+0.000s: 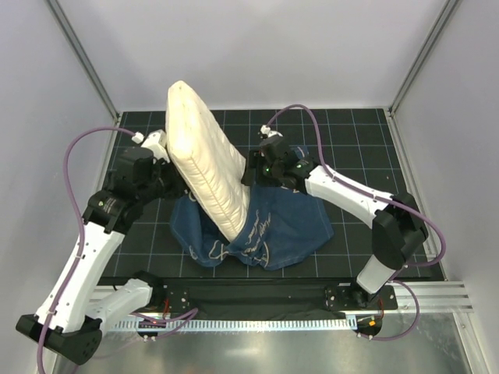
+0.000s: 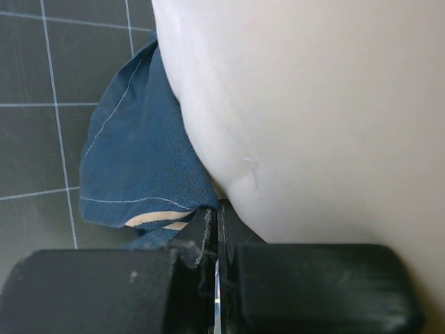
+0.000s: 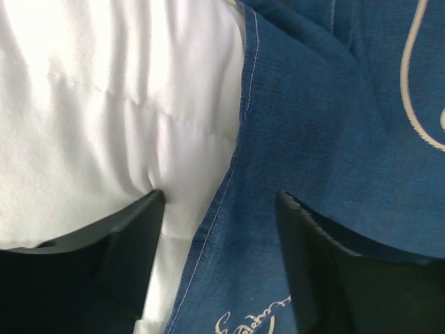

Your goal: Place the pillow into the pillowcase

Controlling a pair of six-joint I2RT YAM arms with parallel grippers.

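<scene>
The cream-white pillow (image 1: 207, 160) stands tilted on end, its lower end inside the mouth of the navy-blue pillowcase (image 1: 288, 230), which lies crumpled on the mat. My left gripper (image 1: 168, 160) is at the pillow's left side. In the left wrist view its jaws (image 2: 217, 229) are shut on the pillow's side, with the pillowcase below them. My right gripper (image 1: 251, 167) is at the pillow's right side. In the right wrist view it (image 3: 219, 209) is open, straddling the pillowcase's hem (image 3: 334, 139) and the pillow (image 3: 104, 104).
The black gridded mat (image 1: 351, 132) covers the table between white walls and metal corner posts (image 1: 86, 62). A cable rail (image 1: 257, 319) runs along the near edge. Purple cables loop off both arms.
</scene>
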